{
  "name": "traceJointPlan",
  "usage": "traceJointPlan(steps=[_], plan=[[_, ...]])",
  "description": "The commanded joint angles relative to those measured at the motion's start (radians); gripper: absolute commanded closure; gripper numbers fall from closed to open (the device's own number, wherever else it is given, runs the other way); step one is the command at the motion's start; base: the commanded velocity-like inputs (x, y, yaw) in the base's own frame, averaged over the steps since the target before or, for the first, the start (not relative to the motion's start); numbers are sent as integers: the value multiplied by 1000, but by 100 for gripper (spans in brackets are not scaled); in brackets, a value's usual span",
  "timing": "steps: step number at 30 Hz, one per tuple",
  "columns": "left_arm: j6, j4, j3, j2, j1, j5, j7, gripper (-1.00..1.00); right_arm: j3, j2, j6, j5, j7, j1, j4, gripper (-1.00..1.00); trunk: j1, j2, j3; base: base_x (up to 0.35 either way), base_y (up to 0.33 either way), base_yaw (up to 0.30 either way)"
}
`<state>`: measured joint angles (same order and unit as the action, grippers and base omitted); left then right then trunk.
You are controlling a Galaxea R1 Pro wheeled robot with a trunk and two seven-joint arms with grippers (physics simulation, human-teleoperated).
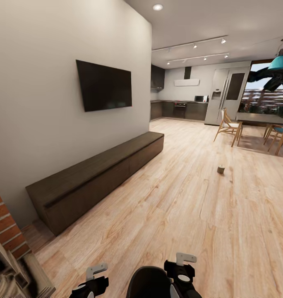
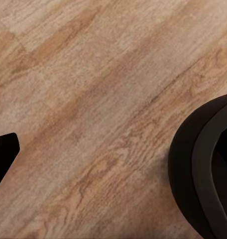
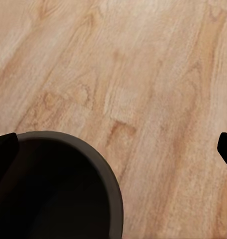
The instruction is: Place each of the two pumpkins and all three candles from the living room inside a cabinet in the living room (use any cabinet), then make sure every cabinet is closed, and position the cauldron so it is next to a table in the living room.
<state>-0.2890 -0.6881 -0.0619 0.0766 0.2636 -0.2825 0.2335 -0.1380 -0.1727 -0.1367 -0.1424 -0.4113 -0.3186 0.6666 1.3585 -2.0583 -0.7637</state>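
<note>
One candle (image 1: pixel 221 169), upright on the floor (image 1: pixel 178 207). One cabinet (image 1: pixel 100 174), fronts closed, along the wall. Finger spread of both grippers: cannot tell.

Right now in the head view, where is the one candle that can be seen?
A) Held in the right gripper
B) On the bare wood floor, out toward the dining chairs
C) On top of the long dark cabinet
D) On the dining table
B: the candle stands alone on the wood floor, well away from the closed cabinet and short of the nearest chair.
</note>
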Motion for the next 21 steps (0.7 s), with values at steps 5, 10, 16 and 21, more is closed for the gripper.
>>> traceJointPlan(steps=[5,10,16,21], plan=[[-14,40,-9,43,14,-11,12,-100,-8,-1,-69,-7,-10,-18,4,-100,19,-36,-17,0,0,0],[-166,38,-9,70,116,-13,16,-100,-6,-2,-265,-11,-14,-110,6,-100,38,-71,-32,0,0,0],[-370,-71,-4,97,165,-29,37,-100,-1,-2,-457,-38,-15,-171,7,-100,61,-113,-51,0,0,0],[-396,-139,-3,98,171,-193,270,-100,-3,0,-589,-82,-14,-180,7,-100,80,-148,-67,0,0,0]])
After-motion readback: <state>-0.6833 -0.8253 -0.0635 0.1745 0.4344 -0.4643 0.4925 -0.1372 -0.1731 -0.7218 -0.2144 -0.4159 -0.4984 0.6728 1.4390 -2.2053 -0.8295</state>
